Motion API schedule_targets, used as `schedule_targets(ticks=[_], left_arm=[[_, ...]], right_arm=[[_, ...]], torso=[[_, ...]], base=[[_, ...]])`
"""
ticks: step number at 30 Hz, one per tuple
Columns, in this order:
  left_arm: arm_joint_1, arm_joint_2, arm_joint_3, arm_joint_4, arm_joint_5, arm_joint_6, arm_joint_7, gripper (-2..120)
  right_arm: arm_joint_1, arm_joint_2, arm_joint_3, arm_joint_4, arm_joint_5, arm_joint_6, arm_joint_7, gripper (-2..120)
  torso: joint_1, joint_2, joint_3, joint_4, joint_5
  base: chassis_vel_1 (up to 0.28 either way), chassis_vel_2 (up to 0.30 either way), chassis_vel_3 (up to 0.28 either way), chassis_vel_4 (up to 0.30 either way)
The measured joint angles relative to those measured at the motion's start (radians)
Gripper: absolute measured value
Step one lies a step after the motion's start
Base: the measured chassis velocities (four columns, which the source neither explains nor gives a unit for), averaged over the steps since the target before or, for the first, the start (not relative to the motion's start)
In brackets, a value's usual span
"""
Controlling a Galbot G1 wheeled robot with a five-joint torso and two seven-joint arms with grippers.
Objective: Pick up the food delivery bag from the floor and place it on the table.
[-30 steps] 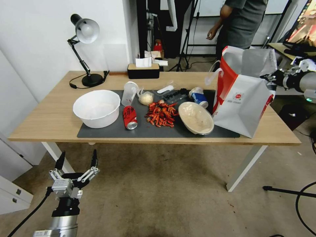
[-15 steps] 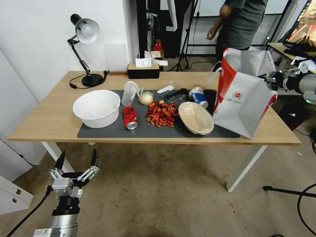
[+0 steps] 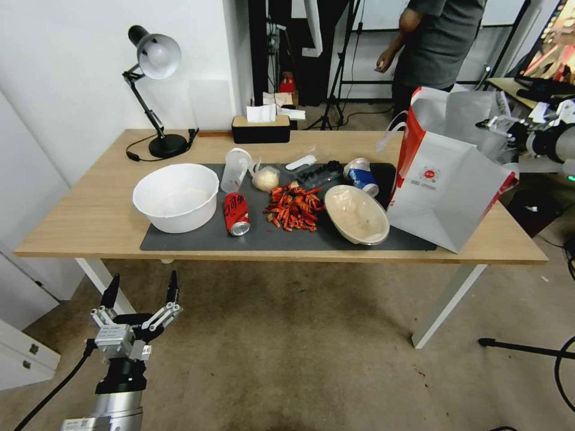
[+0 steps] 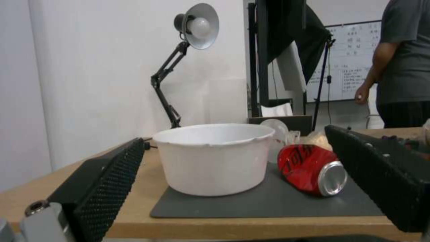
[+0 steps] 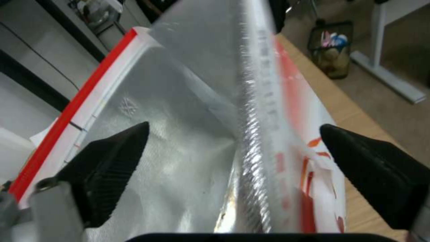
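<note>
Light wood table (image 3: 90, 221) fills the room's middle. At its far right end the right gripper (image 5: 233, 168), jaws spread wide, straddles the foil rim of the food delivery bag (image 3: 446, 191), which stands on the tabletop. Placing looks done; next, withdraw cleanly. Left gripper (image 3: 141, 299) idles open below.

White food delivery bag (image 3: 446, 197) with red side panel, small red round logo, silver foil lining. Light-wood table (image 3: 90, 221) on white legs, dark grey mat (image 3: 197, 239). White bowl (image 3: 176, 196), red can (image 3: 236, 213), red crayfish pile (image 3: 294, 206). Black lamp (image 3: 153, 90). Brownish-grey stained floor (image 3: 287, 353).
</note>
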Motion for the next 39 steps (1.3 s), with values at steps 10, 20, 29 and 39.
schedule_targets(ticks=[10, 20, 29, 39], left_arm=[[0.006, -0.001, -0.001, -0.011, 0.001, -0.002, 0.000, 100], [0.012, -0.001, -0.002, -0.020, 0.003, -0.002, -0.001, 100], [0.003, 0.001, -0.020, -0.055, -0.004, 0.014, -0.024, 100], [-0.026, 0.021, -0.054, -0.092, -0.028, 0.036, -0.022, 100]], right_arm=[[0.010, -0.026, 0.007, 0.022, -0.038, 0.033, 0.023, 100], [-0.040, -0.065, 0.075, 0.083, -0.102, 0.056, 0.060, 100], [-0.295, -0.070, 0.270, 0.182, -0.268, 0.310, -0.208, 100], [-0.731, 0.131, 0.504, 0.425, -0.663, 0.594, -0.553, 100]], torso=[[0.000, 0.000, 0.000, 0.0001, 0.0000], [0.000, 0.000, 0.000, 0.0000, -0.0001], [0.000, 0.000, 0.000, 0.0001, 0.0001], [0.000, 0.000, 0.000, 0.0003, 0.0002]], base=[[0.000, 0.000, 0.000, 0.000], [0.000, 0.000, 0.000, 0.000], [0.000, 0.000, 0.000, 0.000], [0.000, 0.000, 0.000, 0.000]])
